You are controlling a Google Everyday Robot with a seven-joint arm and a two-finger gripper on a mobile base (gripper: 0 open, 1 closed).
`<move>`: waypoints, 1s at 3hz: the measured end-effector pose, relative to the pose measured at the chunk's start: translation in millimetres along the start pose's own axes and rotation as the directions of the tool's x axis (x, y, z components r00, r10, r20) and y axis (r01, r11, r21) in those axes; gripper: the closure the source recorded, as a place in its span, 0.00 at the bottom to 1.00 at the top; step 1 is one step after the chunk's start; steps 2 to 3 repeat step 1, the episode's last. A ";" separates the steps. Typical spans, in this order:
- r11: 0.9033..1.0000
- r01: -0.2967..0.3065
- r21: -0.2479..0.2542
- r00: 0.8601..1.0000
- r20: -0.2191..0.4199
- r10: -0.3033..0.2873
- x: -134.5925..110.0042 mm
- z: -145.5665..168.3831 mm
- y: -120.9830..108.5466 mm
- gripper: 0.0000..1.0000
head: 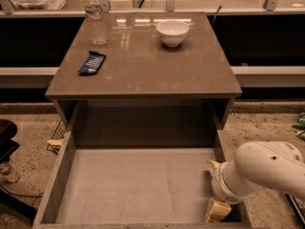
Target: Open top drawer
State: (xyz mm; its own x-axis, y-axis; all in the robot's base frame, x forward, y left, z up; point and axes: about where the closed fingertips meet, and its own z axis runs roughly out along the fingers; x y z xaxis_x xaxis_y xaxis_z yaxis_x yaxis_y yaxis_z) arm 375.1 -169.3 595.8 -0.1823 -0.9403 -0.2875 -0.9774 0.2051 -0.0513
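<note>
The top drawer stands pulled far out from under the brown table top, towards the camera. Its deep plain grey inside is bare. Its front panel and black handle are out of view below the picture's edge. My gripper is at the end of the white arm that comes in from the lower right. It sits low inside the drawer's front right corner, close against the right wall.
On the brown table top stand a water bottle at the back left and a white bowl at the back middle. A dark blue snack packet lies at the left. A black object sits on the speckled floor at far left.
</note>
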 end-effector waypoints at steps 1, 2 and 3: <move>1.000 0.000 0.000 1.000 0.000 0.000 0.0 0.0 0.0 0.00; 1.000 0.000 0.000 1.000 0.000 0.000 0.0 0.0 0.0 0.00; 1.000 0.000 0.000 1.000 0.000 0.000 0.0 0.0 0.0 0.00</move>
